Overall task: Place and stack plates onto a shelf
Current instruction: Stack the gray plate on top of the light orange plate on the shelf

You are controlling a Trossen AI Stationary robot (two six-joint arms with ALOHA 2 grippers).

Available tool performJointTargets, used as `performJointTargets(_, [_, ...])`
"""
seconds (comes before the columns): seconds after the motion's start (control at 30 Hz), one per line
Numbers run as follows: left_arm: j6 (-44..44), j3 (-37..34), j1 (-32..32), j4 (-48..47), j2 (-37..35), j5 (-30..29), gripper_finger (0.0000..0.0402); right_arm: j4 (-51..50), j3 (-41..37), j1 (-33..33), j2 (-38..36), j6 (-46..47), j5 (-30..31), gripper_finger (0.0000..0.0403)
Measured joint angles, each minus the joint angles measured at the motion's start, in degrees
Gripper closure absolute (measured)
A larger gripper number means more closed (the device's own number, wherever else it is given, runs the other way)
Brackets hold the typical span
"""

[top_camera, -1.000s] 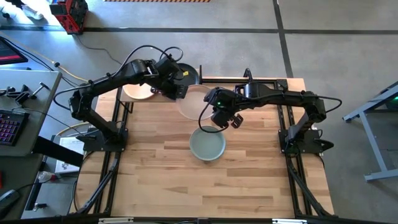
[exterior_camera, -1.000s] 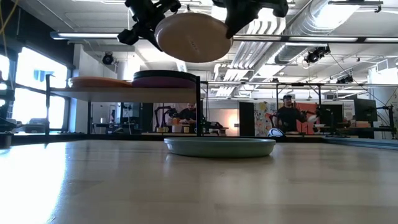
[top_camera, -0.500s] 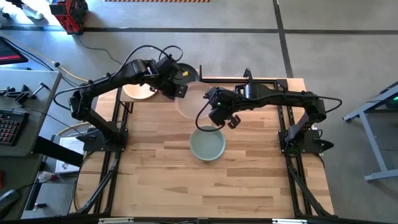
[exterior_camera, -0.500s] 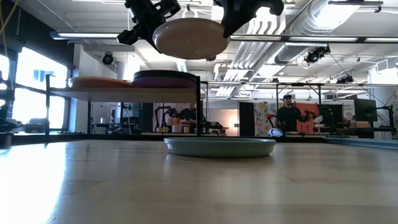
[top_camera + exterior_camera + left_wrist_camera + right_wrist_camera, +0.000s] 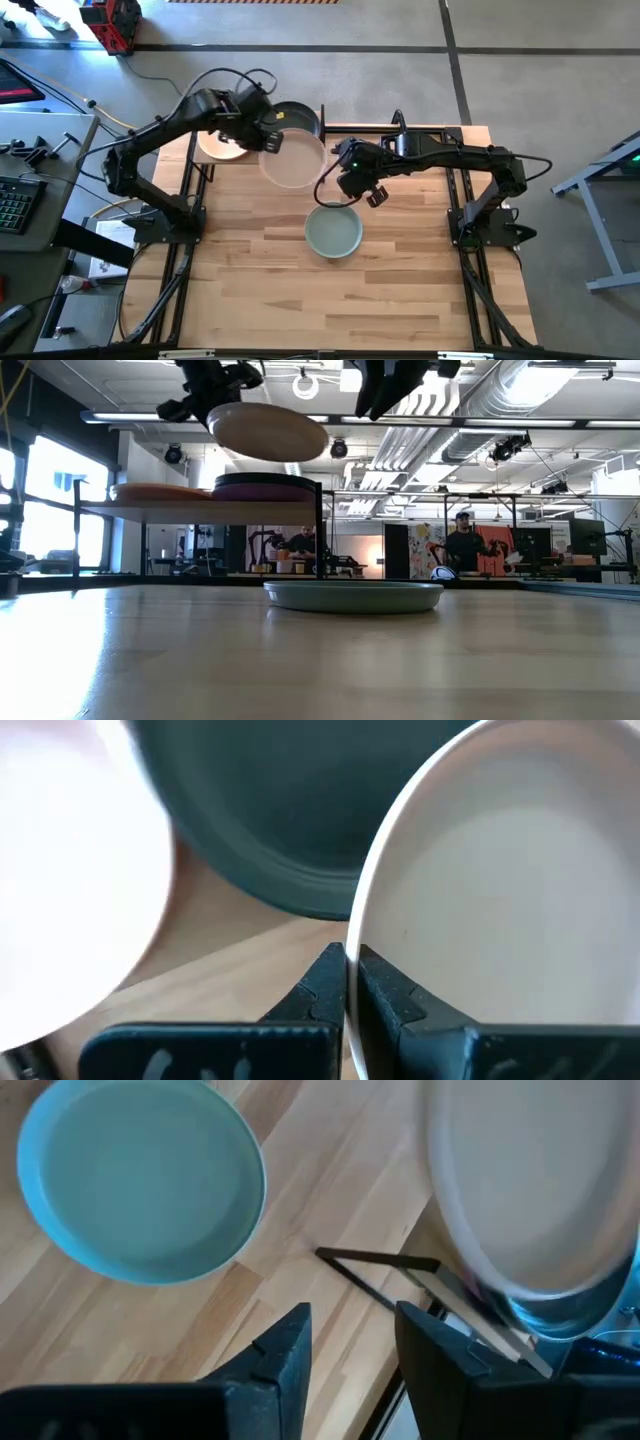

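On the slatted light-wood bench [image 5: 400,290] we see a round, matte sage green plate [image 5: 333,232] lying flat near the middle. The left claw [image 5: 350,982] is clenched on the raised rim of a smooth beige plate [image 5: 293,160], holding it in the air beside the shelf [image 5: 200,508], a thin light-wood panel on black metal posts. A purple plate [image 5: 265,488] and a peach plate [image 5: 160,491] lie on it. The right claw [image 5: 352,1342] hovers with fingers apart, grasping nothing, above the bench near the green plate.
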Motion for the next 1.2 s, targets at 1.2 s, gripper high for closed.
performJointTargets(1.2, [-9.6, -8.8, 23.8, -14.3, -16.2, -17.9, 0.0398, -3.0, 0.0, 0.0, -0.1, 4.5, -0.2, 0.0279])
